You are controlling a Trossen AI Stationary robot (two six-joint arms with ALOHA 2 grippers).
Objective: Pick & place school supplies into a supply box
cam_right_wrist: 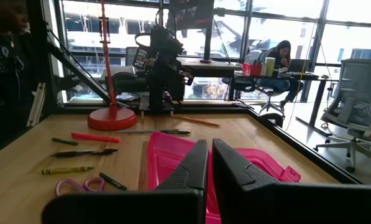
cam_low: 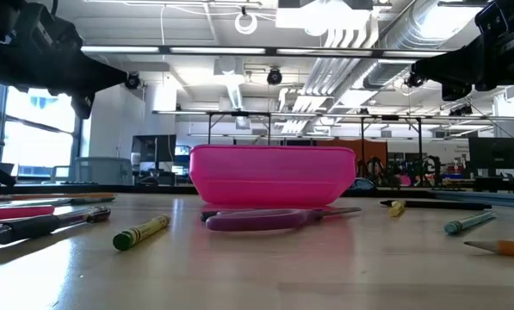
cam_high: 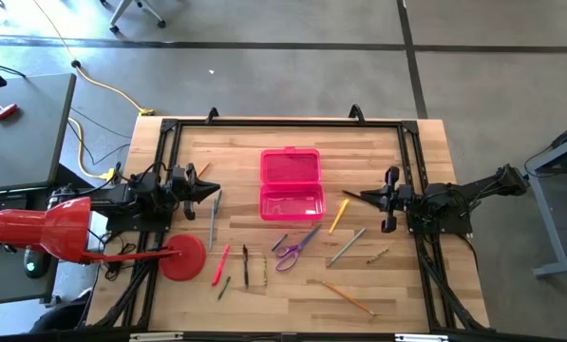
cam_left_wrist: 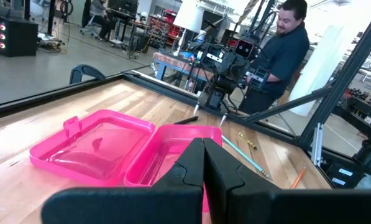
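Note:
The pink supply box [cam_high: 291, 182] lies open at the table's middle, its lid flat toward the far edge; it also shows in the low view [cam_low: 272, 175]. Pens and pencils lie scattered on the near side: a grey pen [cam_high: 214, 217], a red pen [cam_high: 220, 263], a black pen [cam_high: 246, 266], a yellow pencil [cam_high: 338, 216] and an orange pencil [cam_high: 348, 296]. The purple scissors [cam_high: 295, 249] lie flat just near of the box. My left gripper [cam_high: 217, 191] hovers left of the box, shut and empty. My right gripper [cam_high: 348, 196] hovers right of it, also shut and empty.
A red round base with a thin pole [cam_high: 181, 256] stands at the table's near-left. A black frame [cam_high: 283, 122] runs along the table's edges. A person [cam_left_wrist: 284, 50] stands beyond the right side. Bare wood lies between the box and my left gripper.

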